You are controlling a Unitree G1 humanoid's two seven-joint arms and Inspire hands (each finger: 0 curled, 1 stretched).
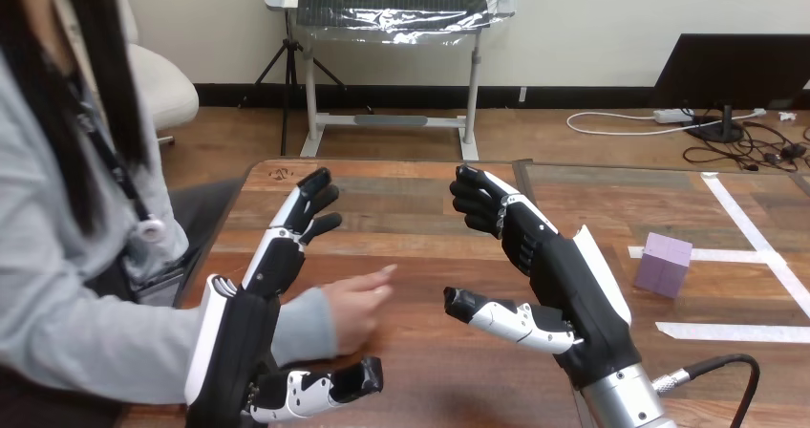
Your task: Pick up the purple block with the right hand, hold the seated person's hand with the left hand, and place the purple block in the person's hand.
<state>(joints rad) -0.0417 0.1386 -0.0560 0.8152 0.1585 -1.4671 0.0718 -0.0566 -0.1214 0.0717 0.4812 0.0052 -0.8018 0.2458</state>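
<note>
Far edge of the wooden table (411,227) running straight across just beyond both sets of fingertips; left edge slanting down toward the person's side. Open wood in the middle, between the two robot hands, and more of it ahead of the fingers up to that far edge. Right part crossed by strips of white tape (731,331) — one slanting, two running crosswise. Among those strips, resting on the wood near the table's right side, the purple block (664,264): to the right of the right hand (573,289) and apart from it, a band of bare wood in between, level with the hand's back rather than its fingertips. That hand released, fingers straight and pointing toward the far edge, thumb stuck out to the left, grasping nothing. Likewise spread, the left hand (250,304) — fingers stretched forward, thumb low and pointing right, closed on nothing. Reaching in from the left, the person's hand (355,306), held above the table just right of the left hand's palm, in the gap between its fingers and thumb; contact between the two impossible to tell, no finger curled round it
</note>
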